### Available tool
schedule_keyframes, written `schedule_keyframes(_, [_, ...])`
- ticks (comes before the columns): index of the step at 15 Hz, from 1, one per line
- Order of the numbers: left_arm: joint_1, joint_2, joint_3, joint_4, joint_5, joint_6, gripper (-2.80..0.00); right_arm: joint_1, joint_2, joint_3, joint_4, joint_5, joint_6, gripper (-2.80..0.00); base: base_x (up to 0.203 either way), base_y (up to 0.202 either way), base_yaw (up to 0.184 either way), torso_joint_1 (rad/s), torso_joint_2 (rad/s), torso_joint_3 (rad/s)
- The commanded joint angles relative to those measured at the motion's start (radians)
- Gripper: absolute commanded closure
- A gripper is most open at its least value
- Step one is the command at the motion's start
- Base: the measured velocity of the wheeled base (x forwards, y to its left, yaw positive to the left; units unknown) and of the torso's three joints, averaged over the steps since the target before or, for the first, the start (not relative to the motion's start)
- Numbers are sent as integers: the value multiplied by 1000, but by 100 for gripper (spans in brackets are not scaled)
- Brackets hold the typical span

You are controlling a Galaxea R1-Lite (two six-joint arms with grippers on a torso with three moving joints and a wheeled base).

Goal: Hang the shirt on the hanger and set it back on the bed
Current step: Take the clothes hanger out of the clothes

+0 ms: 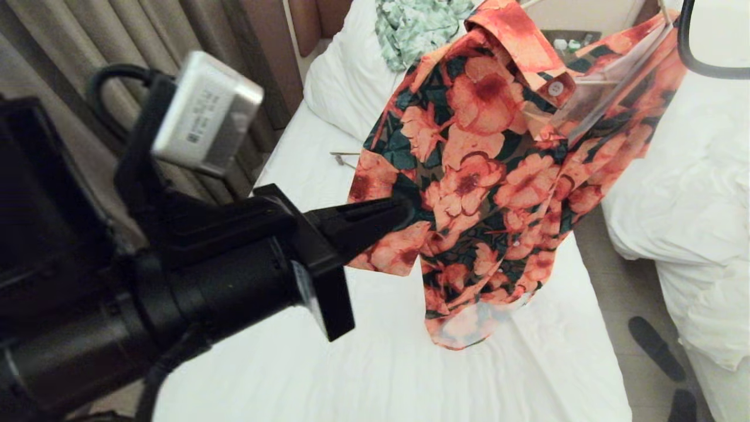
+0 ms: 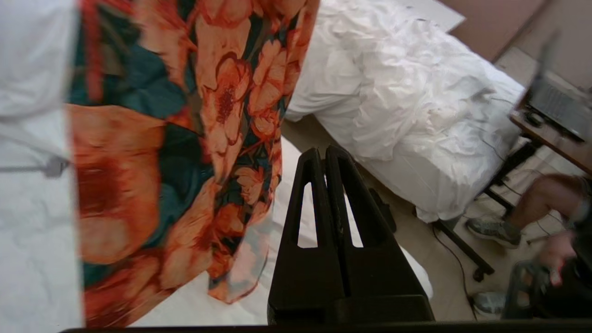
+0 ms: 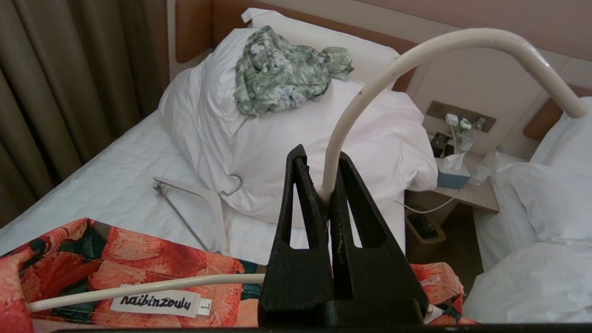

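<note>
The left arm filled the left of the head view, hiding the near left corner of the bed (image 1: 515, 375). The left gripper (image 1: 404, 212) had its jaws pressed together on nothing, its tip at the edge of the shirt's (image 1: 486, 193) sleeve; whether it touched the cloth could not be told. In the left wrist view the same gripper (image 2: 327, 155) stood closed and apart from the shirt (image 2: 185, 152), whose nearer part was blurred. The shirt hung in the air above the middle of the bed, long axis running from the collar, high toward the head end, down to the hem, which came close to the sheet; contact there could not be made out. Its right shoulder was just below the top edge. Of the hanger (image 1: 592, 82) only a thin pale bar showed inside the collar in the head view. The right gripper (image 3: 327, 185), outside the head view, was clamped on the base of the hanger's (image 3: 416, 55) hook, which curved upward, one arm of the frame running inside the neck past the label (image 3: 159, 303). A green-and-white garment (image 3: 282, 74) lay on the pillow (image 3: 300, 152) at the head end, a thicker white hanger (image 3: 203, 194) beside it. A person's leg (image 2: 541, 199) showed past the second bed (image 2: 416, 120).
</note>
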Motion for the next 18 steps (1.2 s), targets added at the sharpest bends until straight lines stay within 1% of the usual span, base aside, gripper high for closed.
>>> schedule_keyframes(1, [-86,151,-11,-85,128,-18,0,7,7,-1,1,-13,-4,0,0,0,0,0,0,0])
schedule_keyframes(3, [-133,271,-33,-209,243,-36,0,26,15,3,2,-52,-3,0,0,0,0,0,0,0])
schedule_keyframes(5, [-180,371,-84,-332,376,-46,0,59,18,18,1,-64,-1,0,0,0,0,0,0,0])
schedule_keyframes(6, [-206,392,-136,-363,415,-44,0,63,28,17,0,-65,-2,0,0,0,0,0,0,0])
schedule_keyframes(7, [-219,400,-190,-352,427,-37,0,58,39,17,-1,-65,0,0,0,0,0,0,0,0])
schedule_keyframes(8, [-232,414,-248,-310,436,-23,0,56,49,19,-1,-65,1,0,0,0,0,0,0,0])
schedule_keyframes(9, [-246,432,-281,-269,441,-10,0,56,58,19,-2,-65,7,0,0,0,0,0,0,0])
schedule_keyframes(11, [-249,473,-298,-262,446,12,0,57,60,14,-1,-65,29,0,0,0,0,0,0,0])
schedule_keyframes(12, [-249,484,-310,-261,447,20,-280,55,61,11,0,-66,29,0,0,0,0,0,0,0])
schedule_keyframes(14, [-248,520,-387,-259,463,22,-280,57,63,10,0,-66,28,0,0,0,0,0,0,0])
schedule_keyframes(15, [-246,552,-446,-258,491,28,-280,58,61,10,0,-66,28,0,0,0,0,0,0,0])
schedule_keyframes(17, [-222,611,-521,-261,542,78,-280,64,57,10,2,-66,28,0,0,0,0,0,0,0])
schedule_keyframes(18, [-196,626,-540,-263,548,104,-280,66,48,10,2,-66,28,0,0,0,0,0,0,0])
